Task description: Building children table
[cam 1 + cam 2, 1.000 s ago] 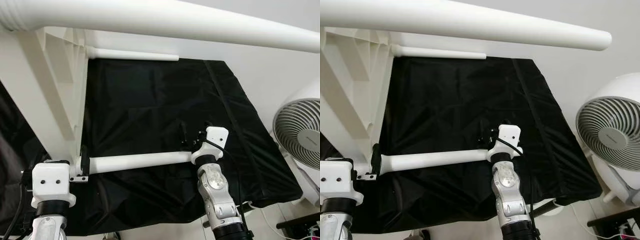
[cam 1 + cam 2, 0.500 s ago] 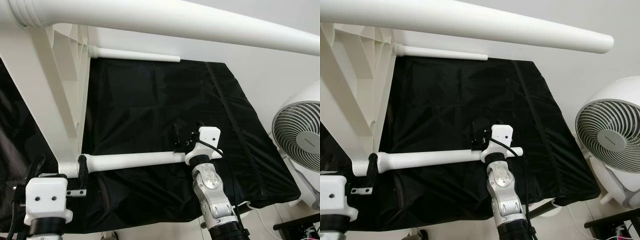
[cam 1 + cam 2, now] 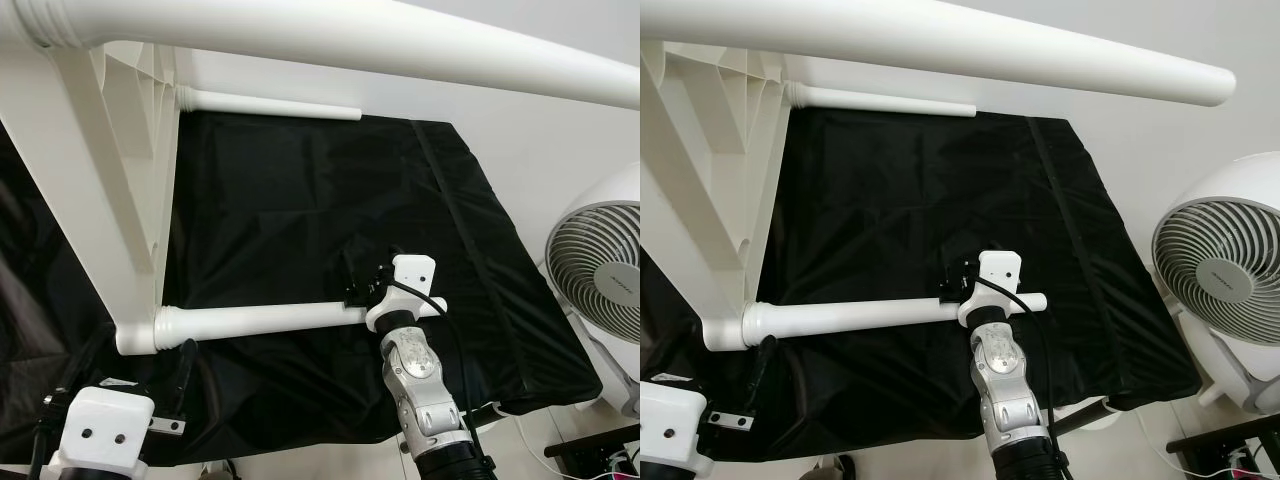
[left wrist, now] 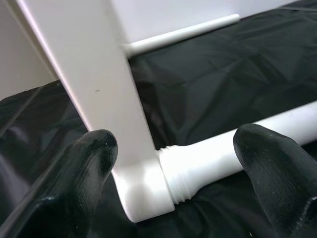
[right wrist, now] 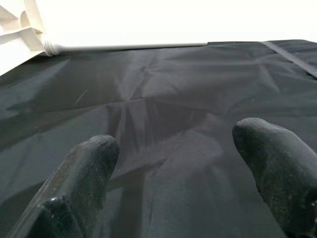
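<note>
Tabletop: The white ribbed plastic tabletop (image 3: 110, 180) of the children's table was stood on its edge at the left of the black-covered worktop (image 3: 330, 200), so that its leg sockets faced right and could be reached from the side.
Legs: Three white tube legs were seen projecting to the right from the tabletop: a near leg (image 3: 270, 320) low over the cloth, a far leg (image 3: 270, 105) at the back edge, and an upper leg (image 3: 970, 50) crossing the top of the head views.
Near-leg joint: The threaded collar (image 4: 176, 173) of the near leg was met with the tabletop corner; whether it was fully screwed home could not be told.
Left tool: The left tool (image 4: 173, 163) was held wide apart and empty, just short of that collar, with one finger on the tabletop side and the other on the leg side, judged to be placed for checking or gripping the joint.
Right tool: The right tool (image 5: 181, 153) was spread wide and held nothing, pointing over the cloth toward the far leg; its wrist (image 3: 405, 290) was seen at the near leg's free end, judged to be steadying or supporting it, though contact could not be confirmed.
Surroundings: A white fan (image 3: 1225, 270) stood on the floor to the right, well apart from the work.
</note>
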